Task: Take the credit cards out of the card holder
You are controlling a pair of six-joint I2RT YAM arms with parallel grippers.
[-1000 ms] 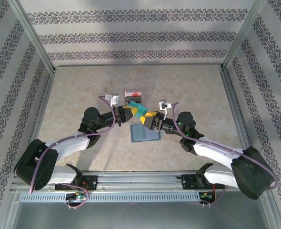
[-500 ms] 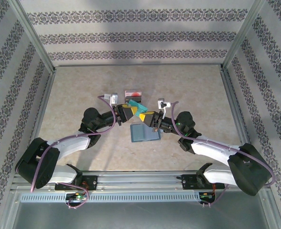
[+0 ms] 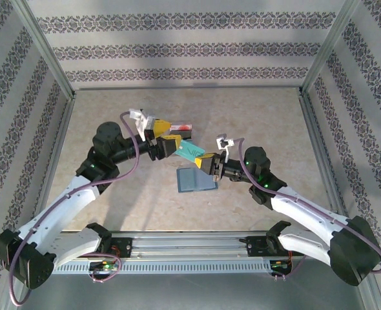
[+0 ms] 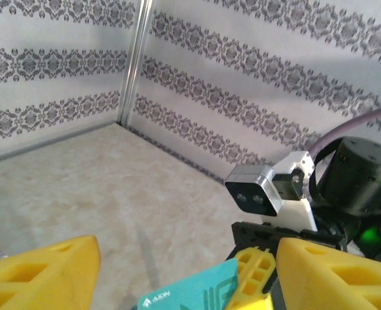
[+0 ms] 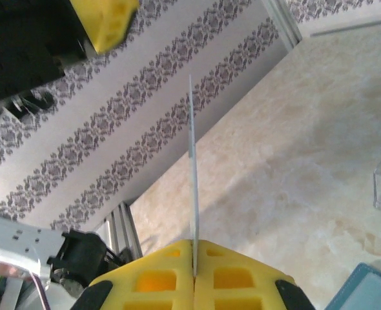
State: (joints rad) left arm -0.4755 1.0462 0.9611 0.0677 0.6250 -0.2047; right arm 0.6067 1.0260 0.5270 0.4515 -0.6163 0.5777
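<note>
Top external, beige table (image 3: 268,123), patterned walls (image 3: 177,51), left fingers (image 3: 172,144) parted, right fingers (image 3: 206,157) pinching card (image 3: 190,152)

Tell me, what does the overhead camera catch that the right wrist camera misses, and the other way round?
Overhead: the flat face of the teal card, and a red-and-white card lying beyond it. Right wrist: that teal card edge-on, a thin line pinched between shut yellow fingers. Shared: the right claw gripping the card, a finger of the open left claw, the blue card holder, and the table.
</note>
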